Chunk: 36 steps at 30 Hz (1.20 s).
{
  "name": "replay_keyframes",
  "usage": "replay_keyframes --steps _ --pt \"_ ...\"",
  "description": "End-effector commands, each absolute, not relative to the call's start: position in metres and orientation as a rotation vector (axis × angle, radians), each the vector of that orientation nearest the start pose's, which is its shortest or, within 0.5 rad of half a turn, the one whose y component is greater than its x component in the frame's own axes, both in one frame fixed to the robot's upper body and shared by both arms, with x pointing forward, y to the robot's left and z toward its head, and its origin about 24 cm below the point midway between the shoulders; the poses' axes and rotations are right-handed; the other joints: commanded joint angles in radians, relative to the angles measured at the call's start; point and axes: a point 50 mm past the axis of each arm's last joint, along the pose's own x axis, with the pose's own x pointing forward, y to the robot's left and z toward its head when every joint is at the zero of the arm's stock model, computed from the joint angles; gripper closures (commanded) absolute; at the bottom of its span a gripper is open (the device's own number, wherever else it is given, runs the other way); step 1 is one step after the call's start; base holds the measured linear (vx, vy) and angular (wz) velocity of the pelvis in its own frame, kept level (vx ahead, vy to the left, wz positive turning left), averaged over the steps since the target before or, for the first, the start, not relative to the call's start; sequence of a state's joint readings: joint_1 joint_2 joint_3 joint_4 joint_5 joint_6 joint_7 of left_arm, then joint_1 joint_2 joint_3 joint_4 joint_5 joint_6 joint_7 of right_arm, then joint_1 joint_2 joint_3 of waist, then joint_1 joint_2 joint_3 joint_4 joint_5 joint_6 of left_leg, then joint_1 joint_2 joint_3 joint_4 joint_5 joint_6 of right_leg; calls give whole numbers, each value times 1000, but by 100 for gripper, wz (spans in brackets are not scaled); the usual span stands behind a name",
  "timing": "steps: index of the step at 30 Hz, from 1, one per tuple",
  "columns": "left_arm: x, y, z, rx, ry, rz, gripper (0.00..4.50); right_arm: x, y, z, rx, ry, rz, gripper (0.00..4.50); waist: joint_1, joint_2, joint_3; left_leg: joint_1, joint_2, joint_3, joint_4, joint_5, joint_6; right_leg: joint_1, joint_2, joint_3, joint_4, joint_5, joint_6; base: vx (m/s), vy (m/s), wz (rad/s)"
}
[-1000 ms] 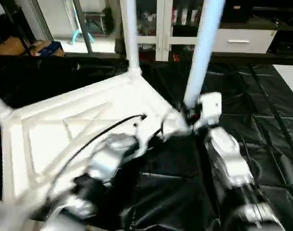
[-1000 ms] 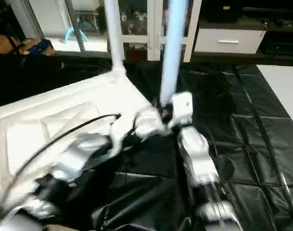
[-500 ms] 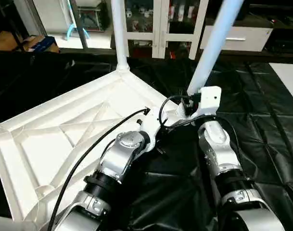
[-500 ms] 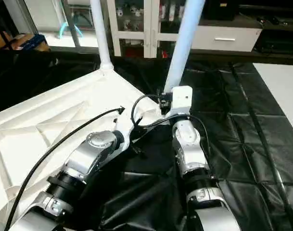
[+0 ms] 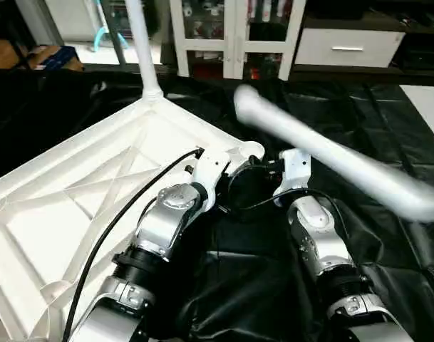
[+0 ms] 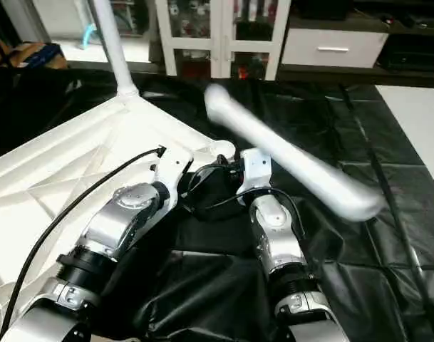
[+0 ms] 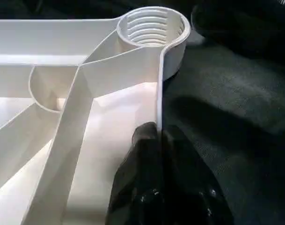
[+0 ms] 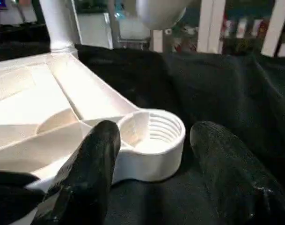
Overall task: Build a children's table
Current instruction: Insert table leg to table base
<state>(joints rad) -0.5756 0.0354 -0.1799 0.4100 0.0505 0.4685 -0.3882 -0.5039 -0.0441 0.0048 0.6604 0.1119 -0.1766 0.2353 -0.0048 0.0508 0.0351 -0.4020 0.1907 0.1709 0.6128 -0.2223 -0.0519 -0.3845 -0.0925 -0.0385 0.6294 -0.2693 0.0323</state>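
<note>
Since the earlier frame, the white tube leg [image 5: 331,157] that had stood upright at the near corner socket [image 5: 249,150] had left it and was tipped over, blurred, slanting away to the right of the right end effector [image 5: 274,165]. That socket now stood open.

From the head camera, the children's table top [image 5: 88,192] lay upside down on the black floor covering [image 5: 388,121], its X-ribbed underside facing up. Another leg [image 5: 141,43] stood upright in the far corner socket, well beyond both end effectors. The left end effector [image 5: 231,167] sat at the top's edge just beside the open socket.

In the left wrist view, the left end effector [image 7: 160,138] was clamped together on the thin rim wall of the table top [image 7: 109,117], one finger either side, the threaded socket [image 7: 152,26] just ahead of it.

In the right wrist view, the right end effector [image 8: 156,145] had its fingers [image 8: 93,159] apart, straddling the empty socket [image 8: 151,136] without touching it; the fallen leg's end [image 8: 158,9] hung blurred beyond it.
</note>
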Motion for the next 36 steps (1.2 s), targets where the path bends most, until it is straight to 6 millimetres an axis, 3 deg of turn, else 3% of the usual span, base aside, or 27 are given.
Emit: replay_keyframes --steps 1,2,5,9,13,14,16,19,24,26,30,33,35,36 --pt "337 69 66 179 315 -596 450 340 -114 58 38 -34 346 177 10 -10 -62 26 29 -10 -40 248 257 58 -38 20 -28 538 -337 0 0 0" --pt "336 70 65 180 315 -599 450 338 -117 58 32 -43 347 177 12 -16 -64 26 30 -10 -40 245 257 59 -39 21 -27 524 -338 0 0 0" --pt "333 72 62 180 316 -608 450 331 -123 54 27 -42 349 177 15 -17 -65 26 30 -10 -37 246 257 60 -39 22 -28 502 -334 0 0 0" --pt "329 75 60 177 308 -630 450 321 -124 52 5 -56 377 177 19 -10 -69 26 28 -10 -32 256 252 60 -38 22 -25 516 -328 0 0 0" --pt "327 78 58 187 296 -655 450 315 -119 58 24 -94 415 177 17 -10 -64 25 31 -8 -39 165 230 56 -41 23 -33 428 -335 0 0 0" --pt "326 80 58 203 277 -681 450 311 -114 63 32 -122 448 177 19 7 -61 27 33 -11 -40 130 217 53 -41 23 -36 386 -330 0 0 0" --pt "325 81 58 214 260 -698 450 309 -112 66 43 -138 466 177 17 -2 -61 24 33 -11 -42 114 210 56 -40 25 -36 383 -326 0 0 0" --pt "321 82 59 254 209 -762 450 307 -112 72 44 -165 467 177 21 5 -59 26 34 -11 -46 59 182 52 -41 26 -41 328 -323 0 0 0" --pt "305 77 63 327 85 -970 450 309 -128 81 43 -184 403 177 27 15 -62 28 33 -12 -48 61 154 49 -37 27 -39 322 -300 0 0 0" --pt "295 70 66 344 14 -1087 450 311 -139 86 31 -188 373 177 42 19 -63 37 35 -8 -47 56 137 41 -35 27 -38 322 -290 0 0 0" --pt "292 66 65 378 -19 -1140 450 312 -154 88 26 -180 315 177 56 22 -64 34 31 -7 -48 61 109 41 -34 26 -34 339 -266 0 0 0" --pt "291 65 64 426 -69 -1171 450 309 -163 88 25 -173 278 177 55 27 -64 31 29 -9 -51 33 81 46 -36 25 -38 332 -248 0 0 0" --pt "294 69 64 451 -98 -1175 450 305 -166 85 28 -164 262 177 51 42 -63 32 27 -10 -53 3 56 47 -35 24 -37 331 -236 0 0 0" --pt "295 71 65 451 -109 -1176 450 304 -166 85 31 -160 257 177 45 38 -63 29 25 -11 -55 -19 44 51 -35 24 -39 333 -229 0 0 0"
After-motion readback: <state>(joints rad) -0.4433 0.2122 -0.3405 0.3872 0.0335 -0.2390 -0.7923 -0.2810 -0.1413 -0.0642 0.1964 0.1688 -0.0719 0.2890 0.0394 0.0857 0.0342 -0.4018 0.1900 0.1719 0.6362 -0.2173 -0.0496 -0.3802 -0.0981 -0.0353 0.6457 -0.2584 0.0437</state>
